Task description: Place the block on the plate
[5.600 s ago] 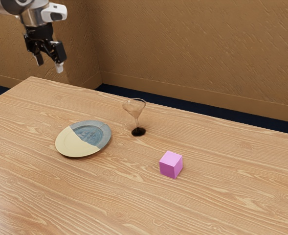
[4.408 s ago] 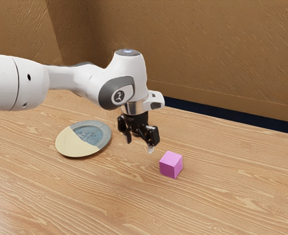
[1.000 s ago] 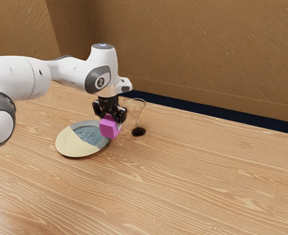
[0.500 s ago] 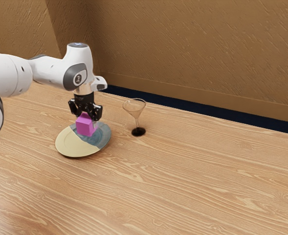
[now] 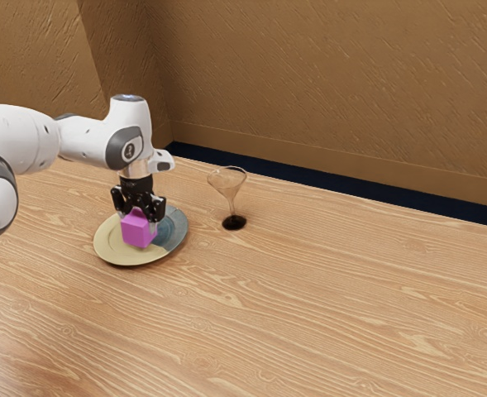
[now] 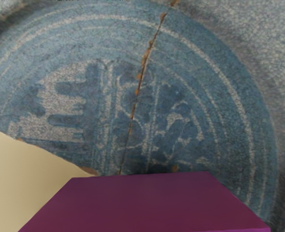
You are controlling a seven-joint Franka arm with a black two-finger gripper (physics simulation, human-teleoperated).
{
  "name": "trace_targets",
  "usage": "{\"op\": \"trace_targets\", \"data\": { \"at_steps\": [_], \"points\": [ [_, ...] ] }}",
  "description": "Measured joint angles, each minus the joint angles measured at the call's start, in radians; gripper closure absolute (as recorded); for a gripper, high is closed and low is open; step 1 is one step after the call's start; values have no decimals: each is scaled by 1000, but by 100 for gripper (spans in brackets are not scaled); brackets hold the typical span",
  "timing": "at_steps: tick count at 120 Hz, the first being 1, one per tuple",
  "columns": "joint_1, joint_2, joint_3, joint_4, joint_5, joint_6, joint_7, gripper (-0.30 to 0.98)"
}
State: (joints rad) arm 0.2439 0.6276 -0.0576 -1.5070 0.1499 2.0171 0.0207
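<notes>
In the exterior view my gripper [image 5: 138, 219] is low over the plate, shut on the pink block [image 5: 139, 231], with a finger at either side of it. The plate [image 5: 115, 249], part cream and part blue-grey, lies flat beneath them. The block is over the plate's middle; whether its underside touches the plate I cannot tell. In the wrist view the block [image 6: 144, 203] appears as a large purple shape at the lower edge, with the plate's cracked blue surface [image 6: 190, 72] beyond it.
A clear stemmed glass with a dark base [image 5: 234, 222] stands on the wooden table [image 5: 334, 306], toward the exterior view's right from the plate. The wall [image 5: 334, 91] rises behind the table.
The block was on the table at first; my gripper took hold of it and carried it to the plate. Over the last half second, hand and block have come down closer to the plate.
</notes>
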Motion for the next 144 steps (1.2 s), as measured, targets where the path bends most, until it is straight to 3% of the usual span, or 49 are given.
{"op": "trace_targets", "data": {
  "at_steps": [20,45,104,144],
  "points": [
    [5,-9,1,0,-6,1,23,13],
    [15,-44,0,-8,-4,-3,44,5],
    [-11,-299,5,-140,-9,-47,78,0],
    [-15,-508,11,-144,-18,-190,89,0]
  ]
}}
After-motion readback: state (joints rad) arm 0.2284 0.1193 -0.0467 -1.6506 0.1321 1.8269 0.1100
